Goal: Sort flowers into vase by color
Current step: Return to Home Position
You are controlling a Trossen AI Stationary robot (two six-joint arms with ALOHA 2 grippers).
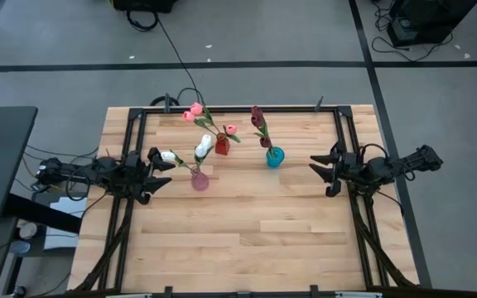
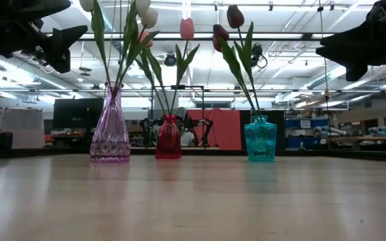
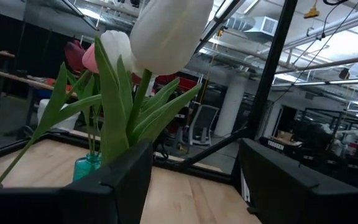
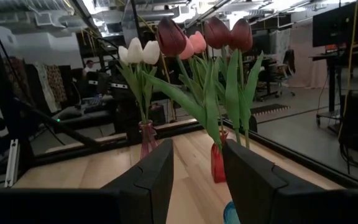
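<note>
While both arms are held well above the counter [image 1: 255,232], the left end effector [image 1: 163,163] is at the left side with its fingers spread wide and holds nothing; it points toward the middle, and a white flower head is just in front of it in the left wrist view. The right end effector [image 1: 322,175] is at the right side, well apart from the vases. It also points inward, its fingers are parted with a narrower gap, and it is empty. All flowers stand in three vases in a row near the far edge. The white tulips [image 1: 201,149] are in the purple vase [image 1: 199,181], nearest to the left arm. Their stems are almost upright and fan out, and one head leans toward that arm. The pink tulips [image 1: 195,110] are in the red vase [image 1: 222,147], in the middle, and lean toward the far left. The maroon tulips [image 1: 257,116] are in the teal vase [image 1: 275,156]; their stems rise and tilt toward the far edge.
</note>
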